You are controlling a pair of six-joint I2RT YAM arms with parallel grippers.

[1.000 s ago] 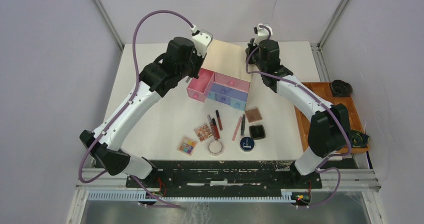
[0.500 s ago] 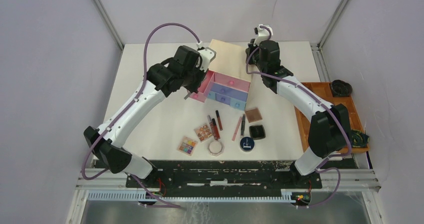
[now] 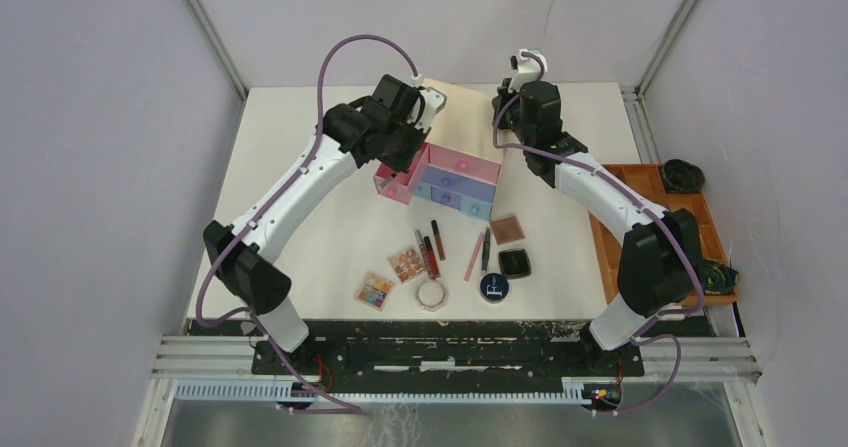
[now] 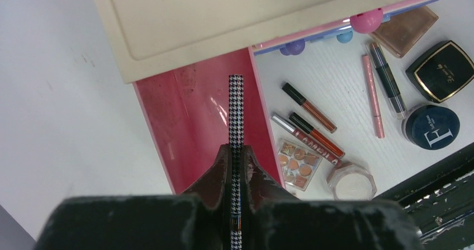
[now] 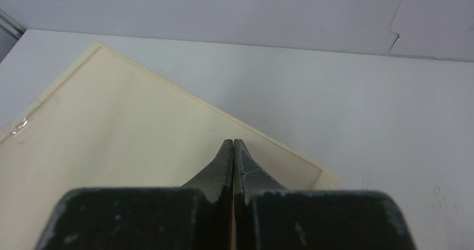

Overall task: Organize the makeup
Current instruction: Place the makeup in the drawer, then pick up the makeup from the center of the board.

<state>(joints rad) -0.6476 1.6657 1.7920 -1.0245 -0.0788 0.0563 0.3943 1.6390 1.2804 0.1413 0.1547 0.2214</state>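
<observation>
- While the left hand (image 4: 236,150) is clamped near the middle of the houndstooth tube (image 4: 236,107), the tube hangs over the open pink drawer (image 4: 184,121) of the beige box (image 4: 223,20), its free end pointing toward the drawer's back.
- That tube looks light, stiff and smooth-sided (likely plastic), so I judge it could swivel or slip in a two-finger pinch. A hold nearer its middle would steady it, though for a short drop the end grip should do.
- Closed with nothing between its fingers, the right hand (image 5: 233,144) sits at the box's top near a back corner; whether it presses down I cannot tell.
- Other makeup lies on the tabletop (image 4: 56,93) in front of the box. The slim tubes (image 4: 308,99) will probably roll and want a pinch across the middle.
- Flat pieces sit low: the eyeshadow palette (image 4: 299,163), black compact (image 4: 441,71) and round blue compact (image 4: 431,127). Their edges are the place to take them, gently, since pressed powder cracks.
- Heavier and hard by the look of it, the octagonal jar (image 4: 351,181) offers flat sides for a grip.
</observation>
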